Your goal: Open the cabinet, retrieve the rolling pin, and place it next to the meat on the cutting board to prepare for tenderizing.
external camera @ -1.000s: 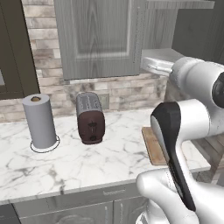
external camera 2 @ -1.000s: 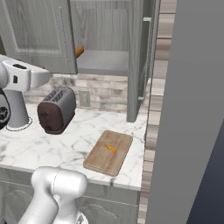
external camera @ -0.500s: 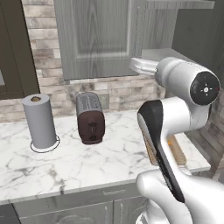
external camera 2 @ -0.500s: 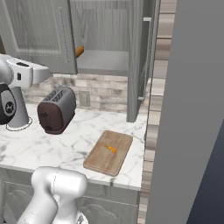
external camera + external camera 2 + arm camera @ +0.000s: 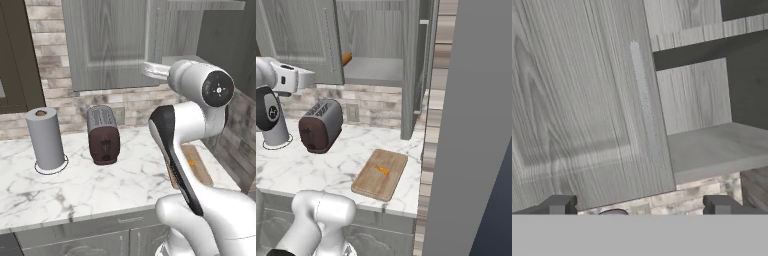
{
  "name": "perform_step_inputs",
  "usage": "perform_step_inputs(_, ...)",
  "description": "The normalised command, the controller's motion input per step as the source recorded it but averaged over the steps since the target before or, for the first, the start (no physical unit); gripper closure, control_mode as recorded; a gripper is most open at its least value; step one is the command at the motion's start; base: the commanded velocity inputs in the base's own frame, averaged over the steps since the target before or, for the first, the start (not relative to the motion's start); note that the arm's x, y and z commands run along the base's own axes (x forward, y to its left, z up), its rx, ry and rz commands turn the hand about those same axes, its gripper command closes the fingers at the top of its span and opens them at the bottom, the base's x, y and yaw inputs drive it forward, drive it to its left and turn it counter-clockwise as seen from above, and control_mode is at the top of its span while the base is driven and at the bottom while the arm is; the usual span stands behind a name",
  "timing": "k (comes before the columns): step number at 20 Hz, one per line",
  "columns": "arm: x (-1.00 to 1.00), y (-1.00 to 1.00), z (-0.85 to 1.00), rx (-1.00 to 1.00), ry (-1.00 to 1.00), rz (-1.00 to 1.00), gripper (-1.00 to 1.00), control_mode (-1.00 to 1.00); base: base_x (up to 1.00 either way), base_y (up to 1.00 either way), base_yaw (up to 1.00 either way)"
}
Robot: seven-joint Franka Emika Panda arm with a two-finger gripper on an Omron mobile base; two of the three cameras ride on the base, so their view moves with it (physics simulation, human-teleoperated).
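Up close in the hand view, the gripper point(image 5: 637, 210) sits with its jaws spread wide and nothing between them, facing the cabinet point(image 5: 587, 100) door right by its bar handle point(image 5: 646, 102). Down on the marble tabletop point(image 5: 331, 170), the cutting board point(image 5: 380, 174) lies near the front edge with the meat point(image 5: 382, 170) on it, open room on its toaster point(image 5: 320, 125) side and a wall close on the other. Farther back, the cabinet's right side is open and only the orange end of the rolling pin point(image 5: 346, 58) pokes past the door edge on the shelf point(image 5: 376, 70), its long axis seemingly running sideways along the shelf.
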Motion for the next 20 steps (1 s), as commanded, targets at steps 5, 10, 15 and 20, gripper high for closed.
perform_step_inputs(5,0.34,0.00,0.02,0.00,0.01,0.00,-1.00,-1.00,0.00,0.00,0.00)
perform_step_inputs(10,0.44,-0.06,0.01,0.00,0.03,0.00,-1.00,-1.00,0.00,0.00,0.00)
perform_step_inputs(15,0.46,-0.26,0.01,0.00,0.03,0.00,-1.00,-1.00,0.00,0.00,0.00)
perform_step_inputs(20,0.50,-0.11,0.01,0.00,0.04,0.02,-1.00,-1.00,0.00,0.00,0.00)
